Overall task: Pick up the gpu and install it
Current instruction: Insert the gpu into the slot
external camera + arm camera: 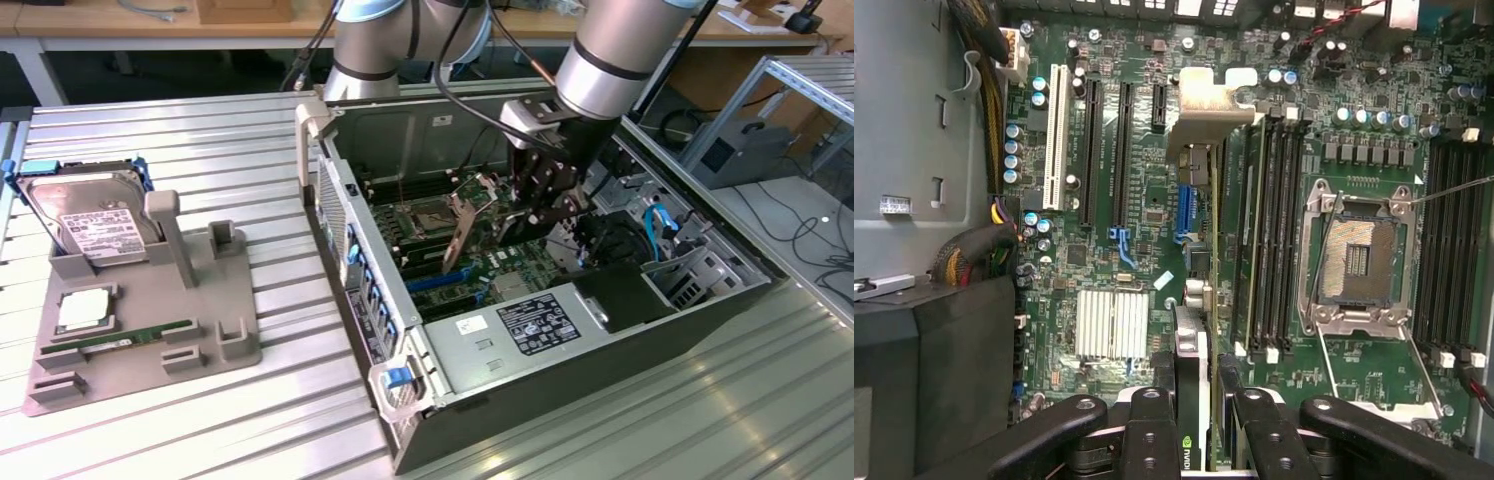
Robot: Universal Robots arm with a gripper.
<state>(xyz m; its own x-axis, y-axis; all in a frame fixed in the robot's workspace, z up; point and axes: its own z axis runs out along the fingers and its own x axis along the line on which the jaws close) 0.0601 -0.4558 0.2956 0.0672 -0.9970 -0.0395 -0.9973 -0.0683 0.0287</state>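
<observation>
So the arm's reaching down into the open computer case (400, 400) and the gripper (550, 205) is clamped on the gpu (463, 232), which hangs tilted just above the motherboard (441, 255), roughly over the slots next to the CPU socket (424, 218). From the wrist camera you see the card edge-on (1194, 300) pinched between the black fingers (1154, 430), running alongside the memory slots (1274, 230). Off to the exterior view's left, the grey holder tray (200, 320) has the hard drive (96, 225) standing in it and a green memory stick (114, 338) lying flat.
</observation>
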